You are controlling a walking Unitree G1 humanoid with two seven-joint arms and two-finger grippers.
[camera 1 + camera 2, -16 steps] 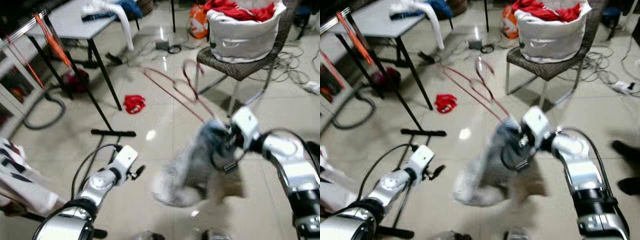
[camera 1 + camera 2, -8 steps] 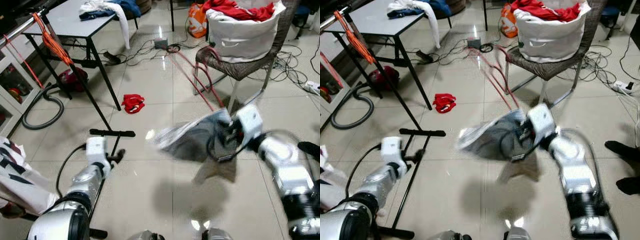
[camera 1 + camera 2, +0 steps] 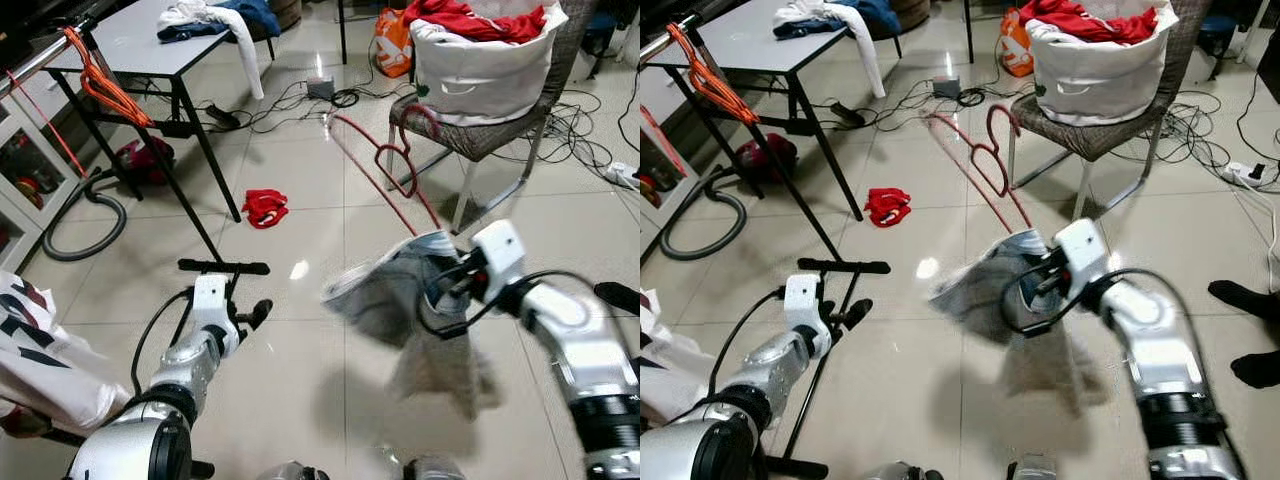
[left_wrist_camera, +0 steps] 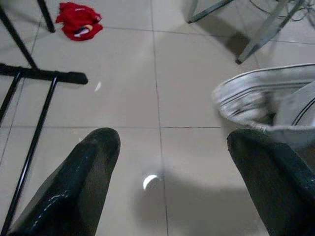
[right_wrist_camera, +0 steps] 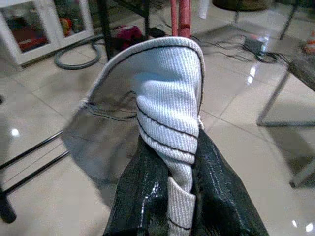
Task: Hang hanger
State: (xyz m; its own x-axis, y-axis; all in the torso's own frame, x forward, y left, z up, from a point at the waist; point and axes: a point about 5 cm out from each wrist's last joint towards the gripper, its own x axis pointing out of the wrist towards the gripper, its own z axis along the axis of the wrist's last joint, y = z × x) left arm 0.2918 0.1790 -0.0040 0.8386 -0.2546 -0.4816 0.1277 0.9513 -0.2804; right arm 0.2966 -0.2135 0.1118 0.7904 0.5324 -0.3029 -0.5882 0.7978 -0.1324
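Right tool is being kept clamped on a grey ribbed garment, with the knit fabric being squeezed between its two black fingers in the right wrist view. Red hanger is being carried inside that garment, so it's being held up off the floor in front of the robot, with its hook and one long arm sticking out of the top of the cloth and tilted away toward the chair. Rest of the garment is being left to hang down blurry below the tool, over the tiled floor.

Left tool is being held low over the floor on the robot's left, fingers spread wide apart with nothing between them, and the garment's edge is being caught just past one fingertip in its wrist view.

Further out, a white laundry basket stuffed with red clothes is being carried by the chair. A small red cloth is lying on the tiles near a black stand foot. Off to the left a bench is being used for a pile of clothes, and orange hangers are hanging on a rail.
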